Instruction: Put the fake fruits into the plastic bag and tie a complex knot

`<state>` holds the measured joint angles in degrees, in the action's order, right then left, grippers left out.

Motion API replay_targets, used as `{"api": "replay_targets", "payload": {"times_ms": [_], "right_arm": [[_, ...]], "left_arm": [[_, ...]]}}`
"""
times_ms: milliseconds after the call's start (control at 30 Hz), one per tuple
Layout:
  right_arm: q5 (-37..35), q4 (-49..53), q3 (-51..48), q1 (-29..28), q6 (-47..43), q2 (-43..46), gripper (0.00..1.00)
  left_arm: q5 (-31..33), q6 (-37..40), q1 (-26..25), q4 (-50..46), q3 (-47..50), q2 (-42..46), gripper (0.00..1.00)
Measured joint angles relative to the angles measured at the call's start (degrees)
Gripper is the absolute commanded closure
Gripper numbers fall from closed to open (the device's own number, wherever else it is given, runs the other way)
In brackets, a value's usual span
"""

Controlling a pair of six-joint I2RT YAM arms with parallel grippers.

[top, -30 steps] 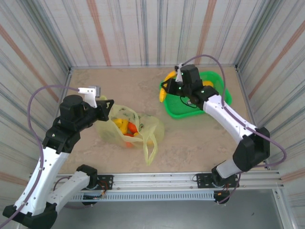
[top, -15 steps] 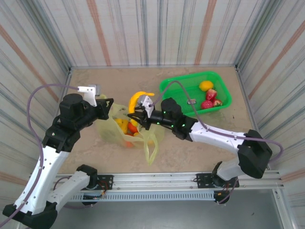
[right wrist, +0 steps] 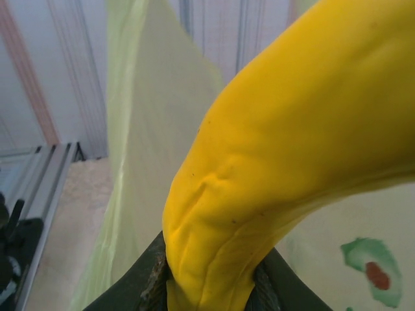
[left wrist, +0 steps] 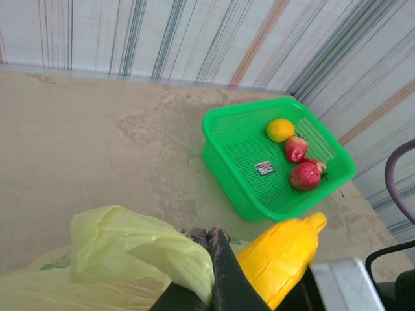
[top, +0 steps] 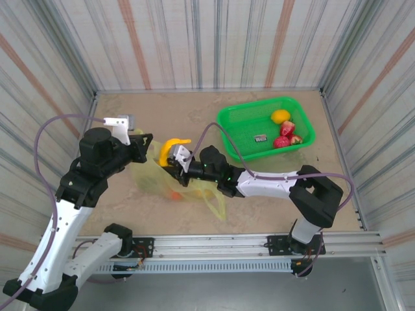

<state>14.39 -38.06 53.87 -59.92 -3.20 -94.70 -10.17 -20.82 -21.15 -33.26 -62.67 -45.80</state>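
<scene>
Fruits point(top: 175, 192) are partly packed: some sit in the bag point(top: 206, 194) on the table point(top: 162, 116), the left gripper point(top: 144, 144) pinches its rim, the right gripper point(top: 176, 161) clasps a banana point(top: 174, 144) at its mouth, while a lemon point(top: 280, 116) and strawberries point(top: 285, 135) wait in the basket point(top: 243, 126), knot untied.

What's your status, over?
Left gripper shut on plastic bag rim. Right gripper holds banana at bag mouth. Lemon, three red fruits in green basket. No obstruction seen.
</scene>
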Motion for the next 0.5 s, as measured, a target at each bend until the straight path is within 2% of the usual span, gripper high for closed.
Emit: {"api": "replay_targets", "payload": {"times_ms": [100, 233, 500], "right_arm": [[0.4, 2.8, -0.1, -0.1, -1.6, 0.0, 0.53], [0.6, 5.4, -0.3, 0.4, -2.8, 0.0, 0.46], [0.6, 10.1, -0.3, 1.2, -5.1, 1.0, 0.45]], "left_arm": [[0.0, 0.0, 0.0, 0.0, 0.0, 0.0, 1.0], [0.0, 0.0, 0.0, 0.0, 0.0, 0.0, 1.0], [0.0, 0.0, 0.0, 0.0, 0.0, 0.0, 1.0]]}}
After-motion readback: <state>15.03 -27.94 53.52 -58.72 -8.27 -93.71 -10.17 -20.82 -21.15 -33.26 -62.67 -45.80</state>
